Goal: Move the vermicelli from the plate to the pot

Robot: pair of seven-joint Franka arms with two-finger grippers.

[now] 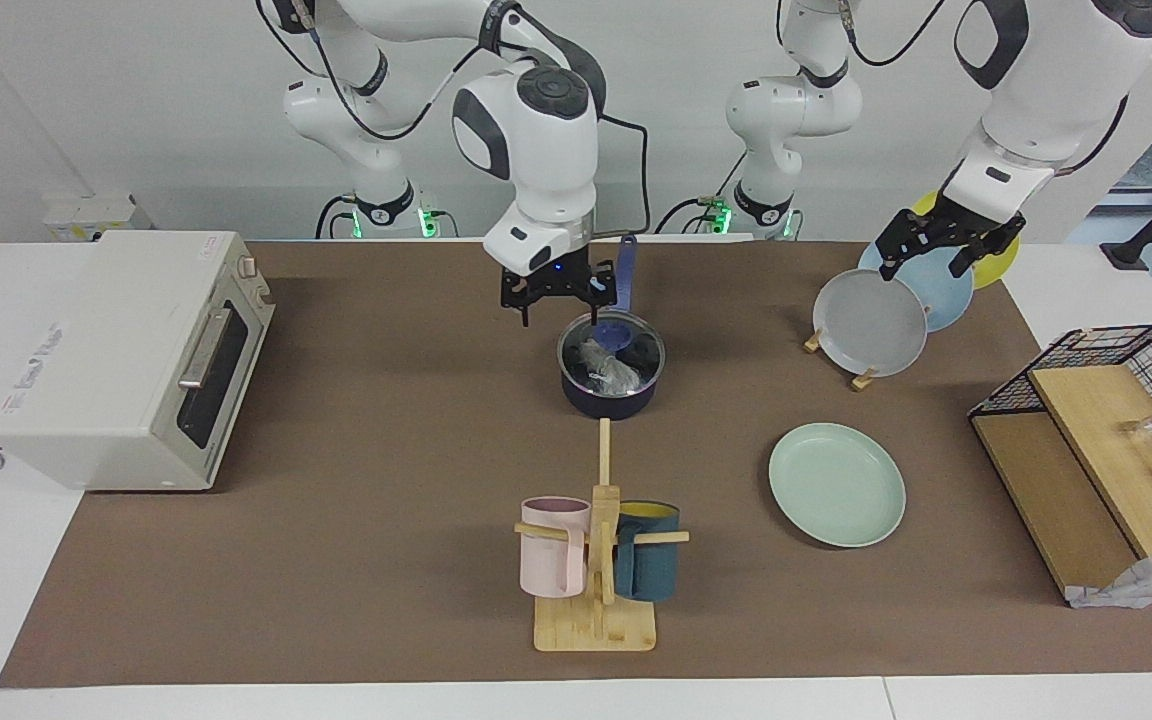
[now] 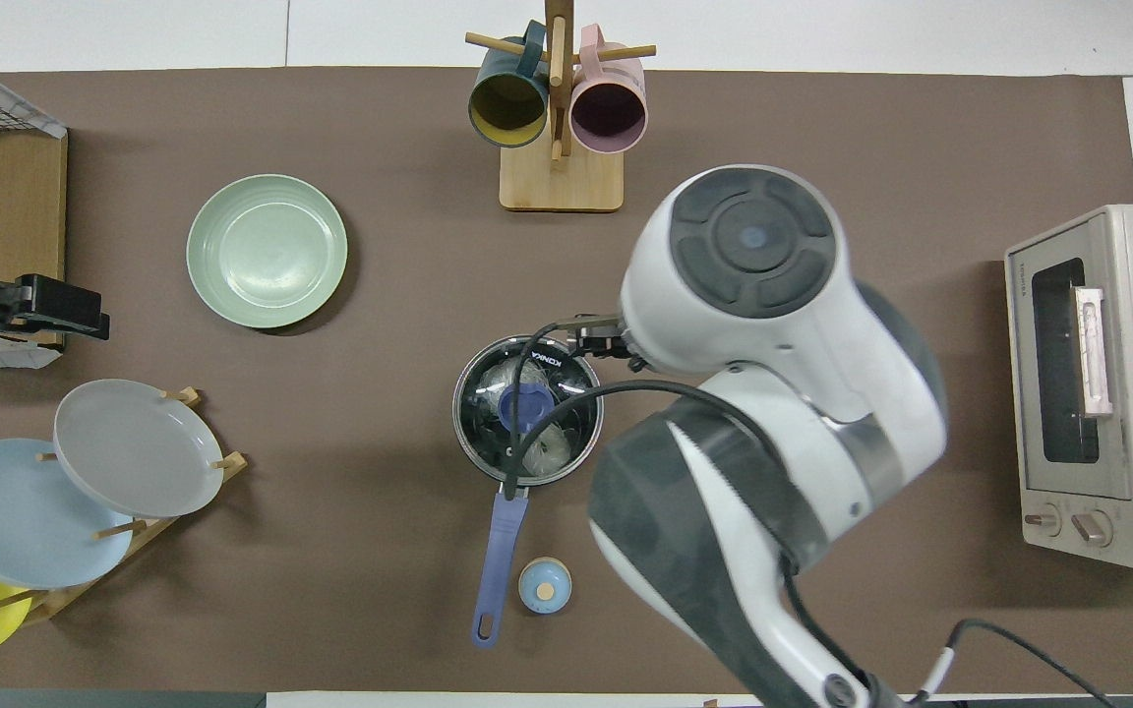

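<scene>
The dark navy pot [image 1: 608, 398] stands mid-table with its long blue handle [image 2: 498, 560] pointing toward the robots. A glass lid with a blue knob [image 2: 525, 406] lies on it. Whitish vermicelli [image 1: 604, 368] shows through the lid inside the pot, also in the overhead view [image 2: 549, 444]. The mint-green plate [image 1: 836, 484] lies bare, farther from the robots, toward the left arm's end. My right gripper [image 1: 561, 305] is open and empty high over the pot's rim on the mug tree's side. My left gripper [image 1: 924, 262] is open and waits over the plate rack.
A rack holds a grey plate [image 1: 869, 322], a light blue plate [image 1: 941, 290] and a yellow one. A mug tree [image 1: 596, 590] holds a pink and a teal mug. A toaster oven [image 1: 126, 360] and wire basket [image 1: 1116, 400] stand at the table's ends. A small pale blue knobbed item [image 2: 544, 585] sits beside the handle.
</scene>
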